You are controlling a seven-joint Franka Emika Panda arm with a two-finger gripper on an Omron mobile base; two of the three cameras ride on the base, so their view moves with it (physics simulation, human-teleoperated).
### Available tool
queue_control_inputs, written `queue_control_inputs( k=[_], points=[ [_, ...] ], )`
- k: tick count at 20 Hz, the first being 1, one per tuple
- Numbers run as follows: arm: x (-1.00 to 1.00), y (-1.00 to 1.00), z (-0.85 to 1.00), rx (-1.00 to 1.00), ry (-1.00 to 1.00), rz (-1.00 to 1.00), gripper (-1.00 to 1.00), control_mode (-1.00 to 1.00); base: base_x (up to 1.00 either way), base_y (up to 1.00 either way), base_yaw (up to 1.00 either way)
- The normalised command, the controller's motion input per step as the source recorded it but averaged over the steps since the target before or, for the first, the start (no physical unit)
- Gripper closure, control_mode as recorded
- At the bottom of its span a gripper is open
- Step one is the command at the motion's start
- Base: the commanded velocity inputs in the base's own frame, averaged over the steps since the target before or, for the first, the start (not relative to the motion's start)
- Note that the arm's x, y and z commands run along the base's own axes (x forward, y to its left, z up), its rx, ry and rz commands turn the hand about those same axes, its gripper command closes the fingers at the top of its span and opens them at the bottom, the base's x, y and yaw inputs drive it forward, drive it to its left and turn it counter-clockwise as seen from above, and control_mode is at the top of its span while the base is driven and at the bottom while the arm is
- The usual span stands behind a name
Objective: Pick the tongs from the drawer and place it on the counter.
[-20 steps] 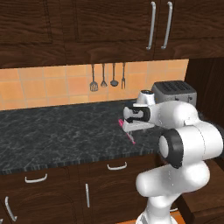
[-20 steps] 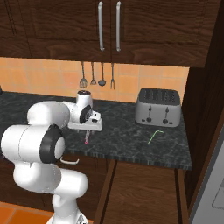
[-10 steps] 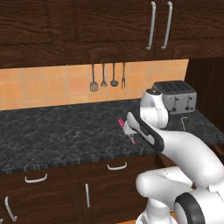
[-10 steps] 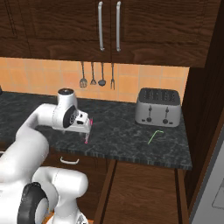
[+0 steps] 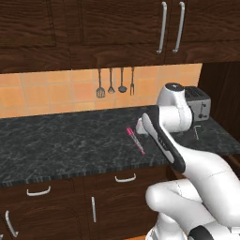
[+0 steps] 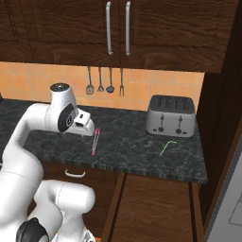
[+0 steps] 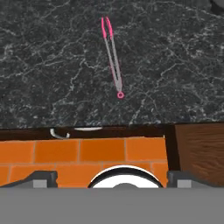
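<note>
Black bench (image 5: 56,140), pink tongs (image 5: 136,140) lying flat, let go. Jaws' gap: wide open. Best lifting straight up, no bumping.

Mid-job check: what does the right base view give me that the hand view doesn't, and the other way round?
Right base view adds: the toaster, the green outline on the stone in front of it, and the hanging utensils on the tiled wall. Hand view adds: orange floor below the counter's edge, and the tongs' two arms told apart. Both share: the tongs lying flat on the counter, and part of the open drawer.
</note>
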Motion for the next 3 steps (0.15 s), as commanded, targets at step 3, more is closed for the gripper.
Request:
queue_control_inputs(
  k=[3],
  points=[
    [-0.25, -0.19, 0.74, 0.00, 0.00, -0.13, -1.00, -1.00, 0.00, 0.00, 0.00]
  ],
)
